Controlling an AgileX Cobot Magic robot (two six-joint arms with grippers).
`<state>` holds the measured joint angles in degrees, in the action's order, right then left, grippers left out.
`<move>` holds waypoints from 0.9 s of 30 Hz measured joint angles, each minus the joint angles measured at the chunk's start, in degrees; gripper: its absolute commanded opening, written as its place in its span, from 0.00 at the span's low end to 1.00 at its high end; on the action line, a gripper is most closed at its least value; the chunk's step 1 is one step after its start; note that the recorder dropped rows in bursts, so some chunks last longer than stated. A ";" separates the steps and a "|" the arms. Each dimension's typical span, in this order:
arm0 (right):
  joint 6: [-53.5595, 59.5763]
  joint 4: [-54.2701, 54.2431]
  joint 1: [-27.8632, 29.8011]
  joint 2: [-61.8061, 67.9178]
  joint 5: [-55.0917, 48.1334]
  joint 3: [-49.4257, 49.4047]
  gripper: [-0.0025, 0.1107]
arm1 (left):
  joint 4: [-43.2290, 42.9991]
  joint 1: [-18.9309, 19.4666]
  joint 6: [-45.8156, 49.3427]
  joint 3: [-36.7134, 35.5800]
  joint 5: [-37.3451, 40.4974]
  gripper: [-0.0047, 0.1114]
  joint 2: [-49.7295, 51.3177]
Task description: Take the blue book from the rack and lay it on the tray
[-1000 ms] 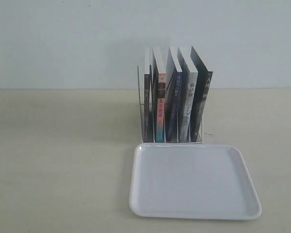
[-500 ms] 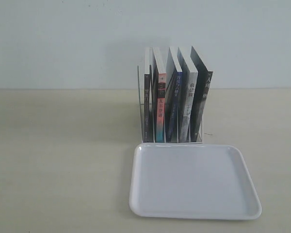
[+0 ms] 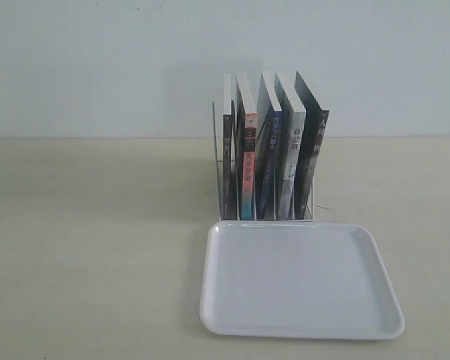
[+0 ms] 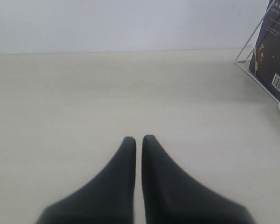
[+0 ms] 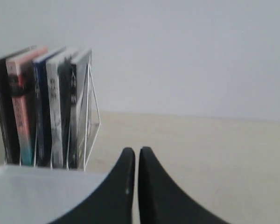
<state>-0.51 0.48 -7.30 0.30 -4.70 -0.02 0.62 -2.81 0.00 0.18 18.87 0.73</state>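
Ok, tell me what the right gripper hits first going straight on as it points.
Nothing close: the right gripper points beside the rack, not at it. Its line looks free over the table to the back wall, though depth is unclear.

Soft even light, blurry wrist views

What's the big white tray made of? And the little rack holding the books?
The tray looks like plastic: it is smooth, glossy white, with soft reflections and a moulded rounded rim. The rack looks like thin metal wire with a white coating, though the pictures can't show that for sure. Its rods are slim and you can see straight through between them.
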 measured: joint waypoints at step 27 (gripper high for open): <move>3.03 0.00 0.03 24.40 -14.83 32.29 0.05 | 0.00 0.00 0.00 0.00 0.00 0.08 0.00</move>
<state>2.51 0.48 -7.26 24.70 -19.53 32.27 0.62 -2.81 0.00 0.18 18.87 0.73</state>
